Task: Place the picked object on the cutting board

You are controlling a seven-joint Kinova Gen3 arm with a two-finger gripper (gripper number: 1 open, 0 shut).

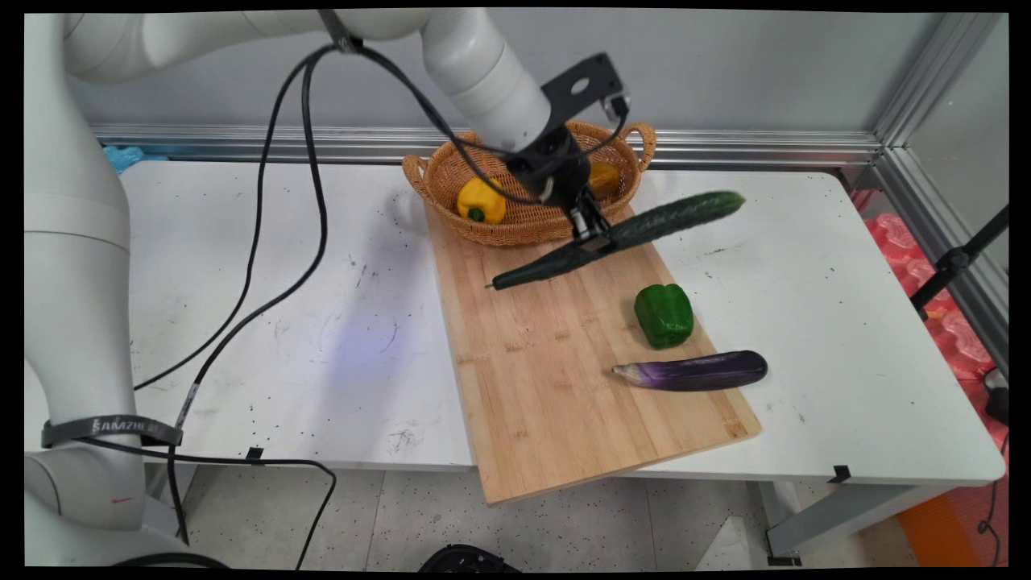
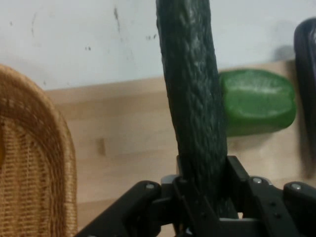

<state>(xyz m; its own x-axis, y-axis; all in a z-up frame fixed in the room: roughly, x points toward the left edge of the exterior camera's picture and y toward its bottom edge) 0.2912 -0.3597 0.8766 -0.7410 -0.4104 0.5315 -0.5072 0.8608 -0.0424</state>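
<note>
Table: you have a white table [image 1: 242, 322], scuffed and speckled, with a grey wall and a metal rail behind it.
Board: a long wooden cutting board [image 1: 556, 387] lies across the table, its near corner hanging over the front edge.
Basket: a wicker basket [image 1: 515, 229] with two handles rests on the board's far end; it holds a yellow pepper [image 1: 481, 200] (a second yellowish thing behind the arm is too hidden to name).
Cucumber: your gripper [image 1: 592, 235] is clamped on a long dark cucumber [image 1: 676, 216] near its middle, carrying it above the board's far part, just in front of the basket; one end points over the bare table on the right side, the other slants down toward the board.
Hand view: the cucumber [image 2: 192, 98] runs up from between the fingers and out of the top edge, with the basket's rim [image 2: 49, 148] to one side.
Eggplant: a purple eggplant [image 1: 693, 371] lies at the board's right edge, near the front.
Green pepper: a green pepper [image 1: 664, 315] sits just behind the eggplant, apart from it.
</note>
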